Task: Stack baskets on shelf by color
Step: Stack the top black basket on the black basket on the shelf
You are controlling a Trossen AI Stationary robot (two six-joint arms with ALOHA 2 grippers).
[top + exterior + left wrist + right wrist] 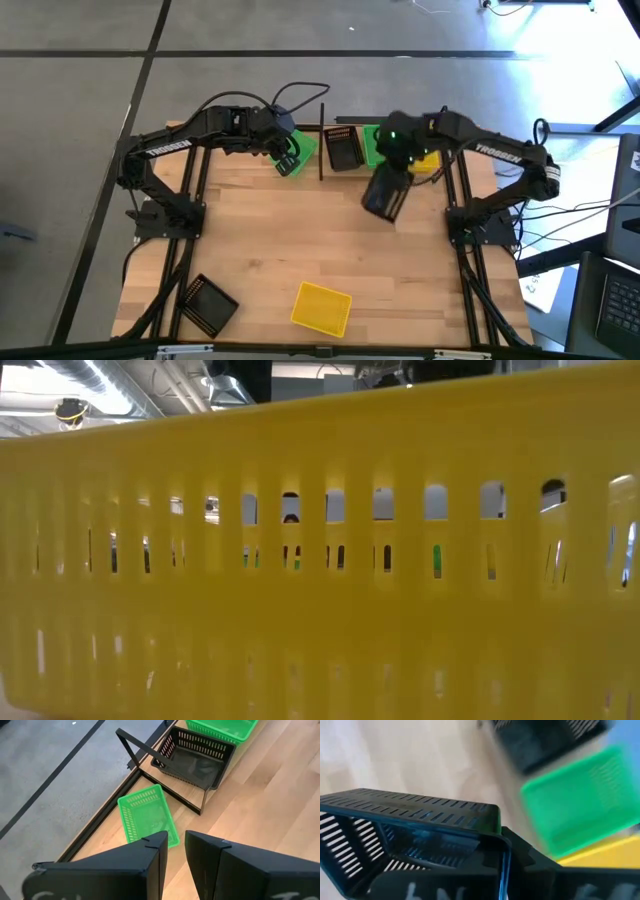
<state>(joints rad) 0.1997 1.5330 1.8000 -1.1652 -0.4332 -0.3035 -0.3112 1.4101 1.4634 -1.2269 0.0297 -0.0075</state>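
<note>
— Starting with the biggest thing, what lay on the plank tabletop point(330, 240)?

— At its far edge stood the shelf point(340, 125), a pale board with thin black posts. On it sat a black basket point(345, 150), with a green basket point(373, 145) touching its right side and a yellow basket point(425, 160) beyond that, mostly under the right arm. Another green basket point(297, 155) lay by the shelf's left post.

— And nearer the front?

— A yellow basket point(321, 308) lay at the front centre, so close to the low camera that its slotted wall point(320, 560) filled that view. A black basket point(208, 303) lay at the front left.

— What did the right gripper point(392, 175) have?

— Its jaws were clamped on the rim of a third black basket point(384, 195), held tilted above the table just in front of the shelf. The right wrist view showed the perforated wall point(410, 815) against the finger.

— And the left gripper point(287, 155)?

— It hung over the left green basket point(146, 815), holding nothing. Its fingers point(150, 857) stood a narrow gap apart, nearly together, and clear of the basket.
</note>
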